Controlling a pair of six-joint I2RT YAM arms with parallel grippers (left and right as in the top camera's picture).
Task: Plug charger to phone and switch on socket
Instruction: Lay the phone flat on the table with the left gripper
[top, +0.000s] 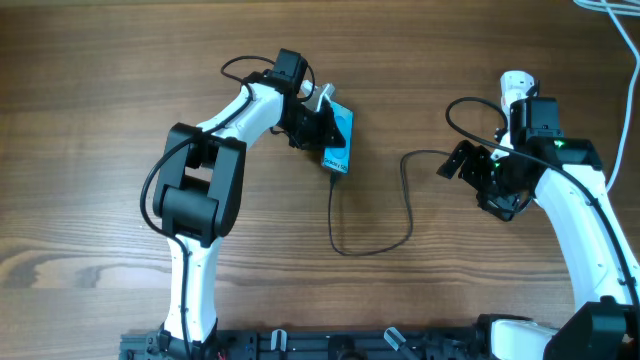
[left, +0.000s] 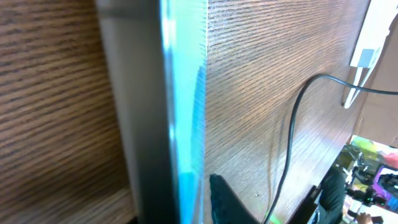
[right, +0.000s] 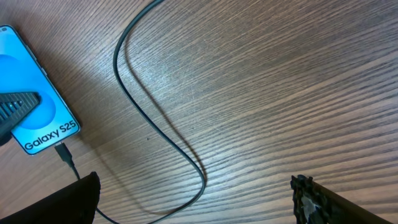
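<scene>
Left gripper at phone, table's 12 o'clock; one finger across the screen, grasp cannot be told. Charger connector at phone's 6 o'clock end. Right gripper spread wide, empty. Socket at 2 o'clock.

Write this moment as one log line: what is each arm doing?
left tool: at phone, grip unclear | right tool: open, empty | charger: tip at phone's end | socket: beside right arm
</scene>
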